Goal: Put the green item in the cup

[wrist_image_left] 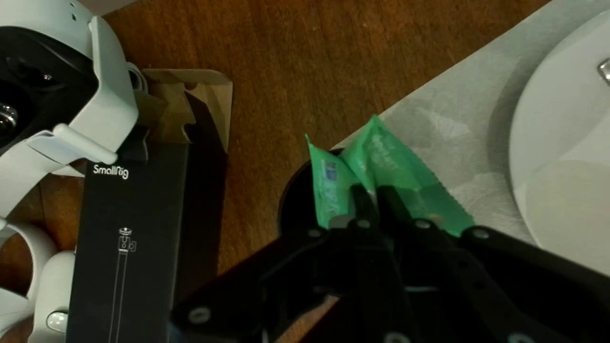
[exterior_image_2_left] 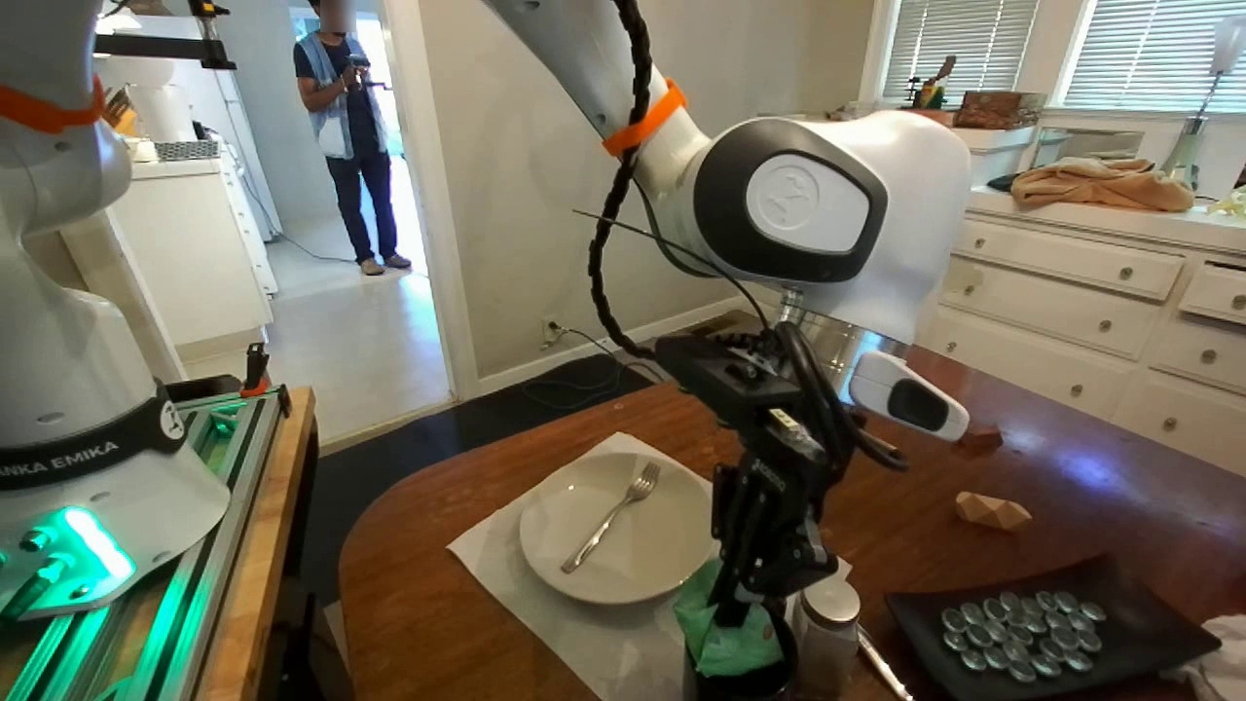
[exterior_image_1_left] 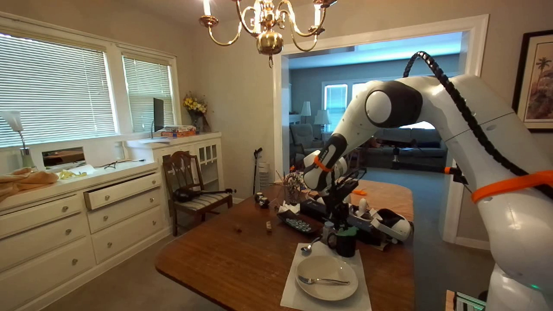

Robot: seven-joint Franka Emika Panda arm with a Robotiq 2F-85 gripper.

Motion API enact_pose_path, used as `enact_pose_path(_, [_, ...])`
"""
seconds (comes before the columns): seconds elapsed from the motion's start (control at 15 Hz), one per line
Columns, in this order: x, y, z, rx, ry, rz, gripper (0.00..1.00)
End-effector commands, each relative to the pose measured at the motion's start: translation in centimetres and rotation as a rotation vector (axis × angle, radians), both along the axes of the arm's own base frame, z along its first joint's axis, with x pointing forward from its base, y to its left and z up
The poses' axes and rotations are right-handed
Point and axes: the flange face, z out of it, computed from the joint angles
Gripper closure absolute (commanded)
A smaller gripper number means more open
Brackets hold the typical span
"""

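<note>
1. Closest to the lens in the wrist view, it's the black Robotiq gripper [wrist_image_left: 375, 193], and its jaws are right in narrow, pinching a crease of the green packet [wrist_image_left: 405, 164].
2. And look where that packet sits: in the mouth of the black mug [exterior_image_1_left: 347, 247], flaps up and spread, green covering the rim on the plate side. How deep the rest goes, I can't tell.
3. Upright, that mug, standing at the edge of the white paper sheet [exterior_image_1_left: 298, 298], its handle showing in an exterior view.
4. Just beside it, a glass jar [exterior_image_2_left: 827, 643] with a metal lid on.
5. On the sheet we have the round white plate [exterior_image_1_left: 326, 268], a fork [exterior_image_2_left: 641, 484] lying on it, and a spoon [exterior_image_1_left: 307, 249] at the corner near the mug.
6. Along the wooden table [exterior_image_1_left: 242, 259], a black tray [exterior_image_2_left: 1139, 623] carries clear glass pebbles [exterior_image_2_left: 1017, 633], with a faceted wooden block [exterior_image_2_left: 993, 511] near it.
7. Wrist view again: a black SmallRig box [wrist_image_left: 133, 214], partly covered by a white VR headset [wrist_image_left: 114, 85].
8. Over it all bends the Franka Panda arm [exterior_image_2_left: 905, 204], wearing orange bands [exterior_image_2_left: 667, 105].
9. Beyond the doorway stands a person [exterior_image_2_left: 365, 122], face blurred, a dark device held at chest height.
10. Up top, a brass chandelier [exterior_image_1_left: 270, 42] is lit, and off to the side one white drawer [exterior_image_1_left: 129, 190] stands pulled out.
</note>
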Motion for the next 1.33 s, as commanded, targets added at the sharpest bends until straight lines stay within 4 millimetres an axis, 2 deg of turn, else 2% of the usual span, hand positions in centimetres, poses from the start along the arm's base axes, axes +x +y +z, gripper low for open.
enact_pose_path(0.0, [-0.2,1.0,-0.3,-0.035,-0.03,0.005,0.98])
enact_pose_path(0.2, [-1.3,0.8,0.1,-0.041,-0.011,0.017,0.98])
enact_pose_path(0.4, [-2.1,-0.2,1.6,-0.002,-0.024,0.002,0.98])
enact_pose_path(0.73, [-2.1,-1.4,3.3,-0.005,-0.067,-0.024,0.98])
enact_pose_path(1.0, [-1.8,-0.9,2.8,0.018,-0.061,-0.001,0.98])
enact_pose_path(1.27, [-2.2,-1.3,2.5,0.011,-0.051,-0.011,0.98])
